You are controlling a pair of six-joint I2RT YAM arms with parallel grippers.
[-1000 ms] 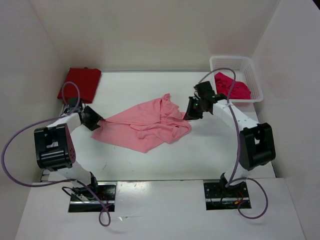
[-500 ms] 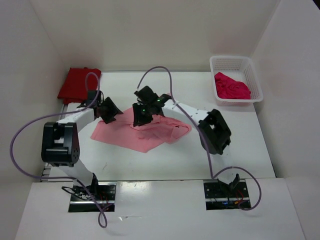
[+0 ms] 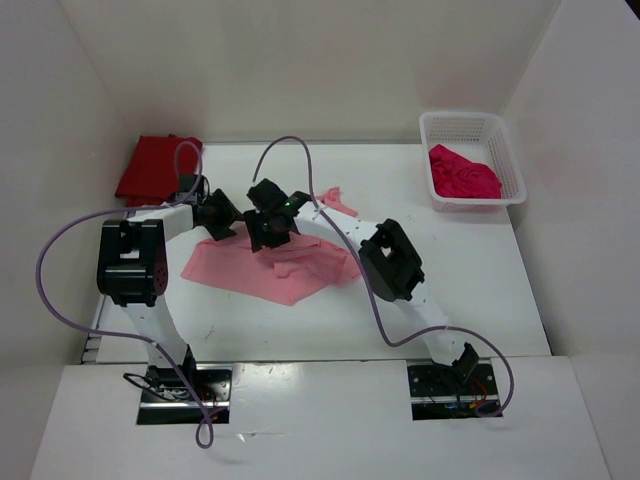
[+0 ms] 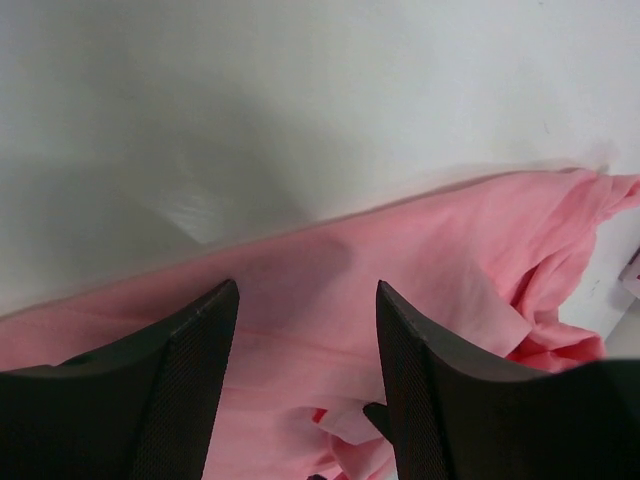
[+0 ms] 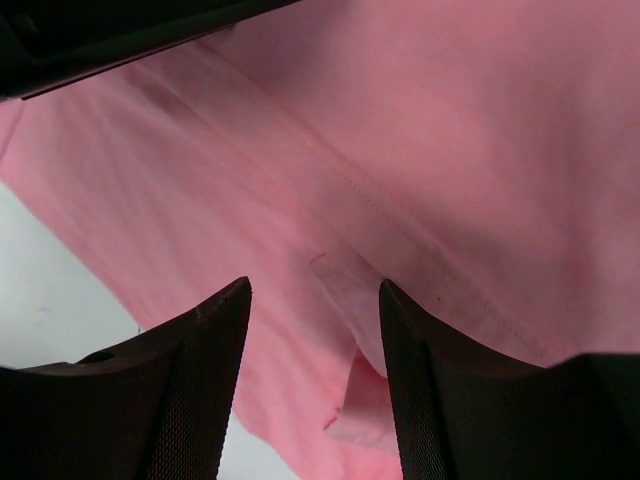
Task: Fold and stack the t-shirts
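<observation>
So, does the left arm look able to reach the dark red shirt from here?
Probably yes. The left gripper is open and empty over the pink shirt; the dark red shirt lies close by in the far left corner, nothing between.

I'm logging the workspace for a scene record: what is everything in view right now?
light pink t-shirt: one, light pink, spread mid-table beneath both grippers
dark red t-shirt: one, dark red, far left corner
crimson-pink t-shirt: one, bright crimson-pink, bunched in the basket
mesh basket: one, white, far right corner
table: one, white, under everything
cables: two, purple, looping off the arms
left gripper: one, black, open over the pink shirt's edge
right gripper: one, black, open over the pink shirt
</observation>
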